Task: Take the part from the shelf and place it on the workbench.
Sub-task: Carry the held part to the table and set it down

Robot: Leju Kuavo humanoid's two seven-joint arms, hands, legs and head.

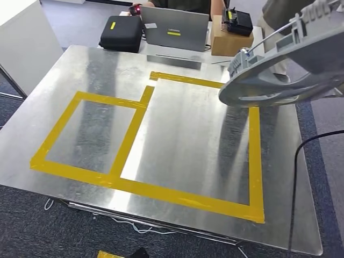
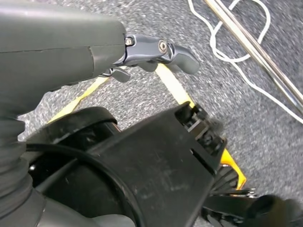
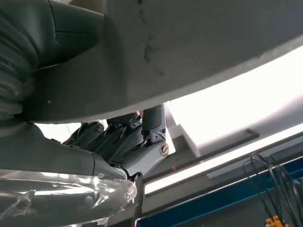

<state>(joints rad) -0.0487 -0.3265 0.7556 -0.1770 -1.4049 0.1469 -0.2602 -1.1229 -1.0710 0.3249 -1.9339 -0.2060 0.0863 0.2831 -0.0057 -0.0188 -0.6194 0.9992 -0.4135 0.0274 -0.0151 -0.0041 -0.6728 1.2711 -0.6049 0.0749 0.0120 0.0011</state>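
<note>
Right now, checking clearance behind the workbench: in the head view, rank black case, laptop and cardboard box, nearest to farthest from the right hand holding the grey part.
1. Cardboard box, back right, beside the grey part that the right hand holds.
2. Laptop, back centre.
3. Black case, back left.

- The right robot hand (image 3: 125, 146) is seen in the right wrist view with its dark fingers (image 3: 153, 124) curled up against the underside of the grey part (image 3: 200, 42), which is held there; the thick grey thumb (image 3: 53, 163) is stretched out beneath the fingers.
- In the head view the part (image 1: 280, 67) is carried tilted above the right side of the table (image 1: 191, 145).
- The left robot hand (image 2: 150, 52) is seen in the left wrist view, pointed down toward the floor, its fingers (image 2: 178, 56) slightly bent and nothing held in them.
</note>
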